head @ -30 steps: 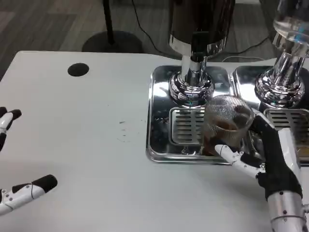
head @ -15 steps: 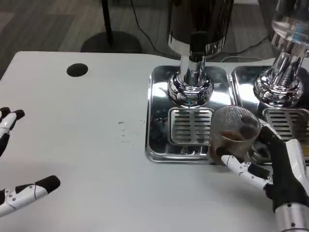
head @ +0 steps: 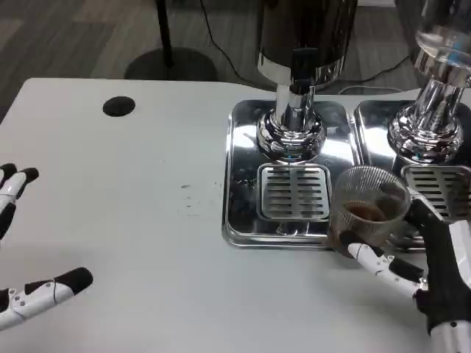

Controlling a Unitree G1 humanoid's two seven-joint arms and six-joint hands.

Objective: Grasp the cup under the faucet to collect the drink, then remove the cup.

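Note:
A clear ribbed cup point(head: 368, 209) with brown drink in its bottom is gripped by my right hand point(head: 427, 257), fingers wrapped round its lower part. It sits over the front right rim of the steel drip tray point(head: 243, 184), to the right of the grille point(head: 294, 191) and well clear of the faucet point(head: 296, 81) on the dark dispenser. My left hand point(head: 26, 250) lies open at the table's left edge, holding nothing.
A second dispenser base point(head: 428, 132) with its own tray stands at the right, close behind the cup. A black round hole point(head: 119, 107) marks the white table point(head: 132, 220) at the back left. Dark floor and a stand base lie beyond the far edge.
My right hand has drawn the cup toward me and to the right, off the grille and away from the faucet. The left hand has barely moved.

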